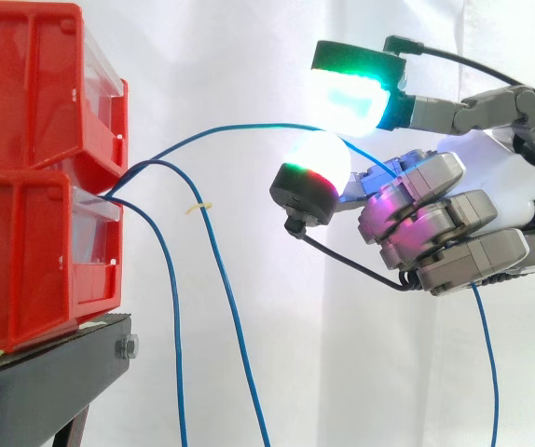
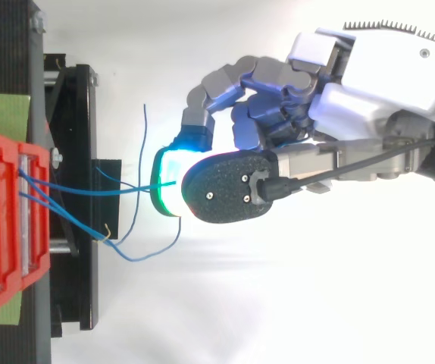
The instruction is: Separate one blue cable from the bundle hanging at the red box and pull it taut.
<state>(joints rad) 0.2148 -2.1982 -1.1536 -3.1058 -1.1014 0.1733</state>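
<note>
One blue cable (image 1: 249,127) arcs loosely, seemingly pinched in the hand (image 1: 435,223).

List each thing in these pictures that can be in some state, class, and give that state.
hand: shut, fingers curled round the held blue cable.
held blue cable: lifted apart from the bundle, bowed in an arc, not yet taut; its tail hangs below the hand.
other blue cables: hanging slack.
red bins: stacked on the black stand, with the cables coming out between them.
</note>
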